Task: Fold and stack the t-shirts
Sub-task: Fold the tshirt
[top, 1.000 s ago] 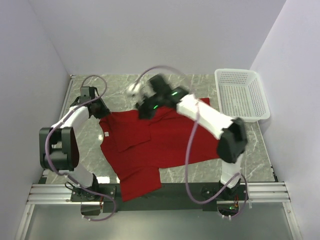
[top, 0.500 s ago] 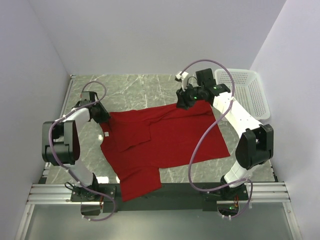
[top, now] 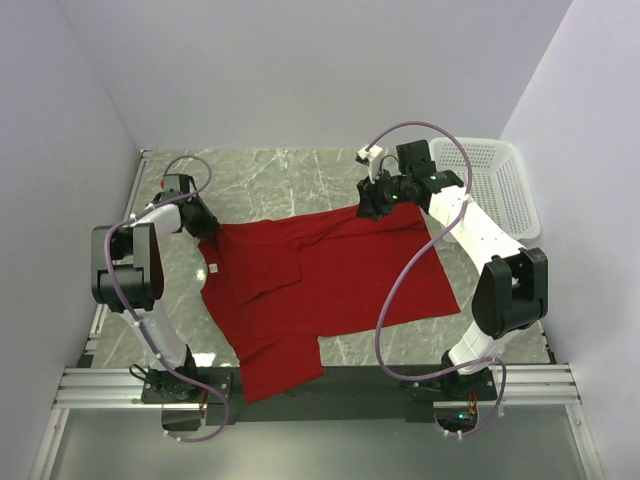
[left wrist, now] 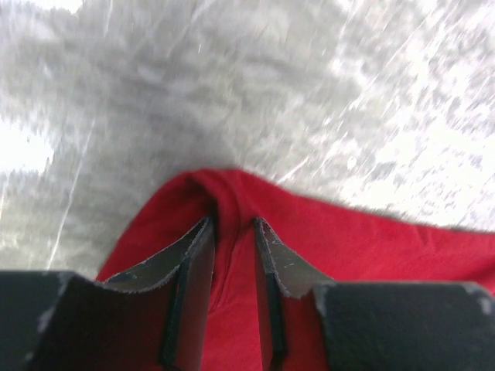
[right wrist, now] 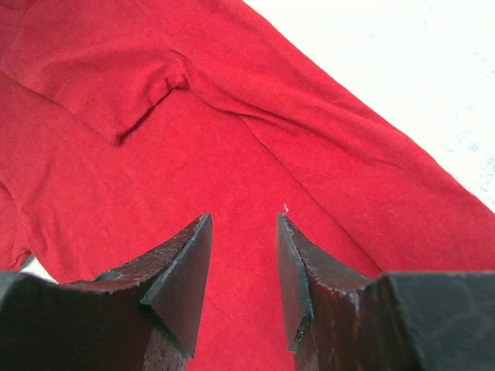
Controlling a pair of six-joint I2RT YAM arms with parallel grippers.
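Observation:
A deep red t-shirt (top: 330, 280) lies spread on the marble table, its white neck tag (top: 211, 268) at the left and one part hanging over the near edge. My left gripper (top: 204, 224) is at the shirt's far left corner. In the left wrist view it (left wrist: 232, 224) is closing on a raised ridge of the red cloth (left wrist: 371, 247). My right gripper (top: 368, 207) is at the shirt's far edge. In the right wrist view it (right wrist: 244, 220) is open and empty well above the cloth (right wrist: 155, 154), with a sleeve (right wrist: 85, 69) beyond it.
A white mesh basket (top: 485, 185) stands at the far right, close to the right arm. Bare marble (top: 280, 180) lies beyond the shirt up to the back wall. Walls close in on both sides.
My right gripper swung from the shirt's middle to its far right edge, and the top part now lies spread flat. The left gripper shifted slightly at its corner.

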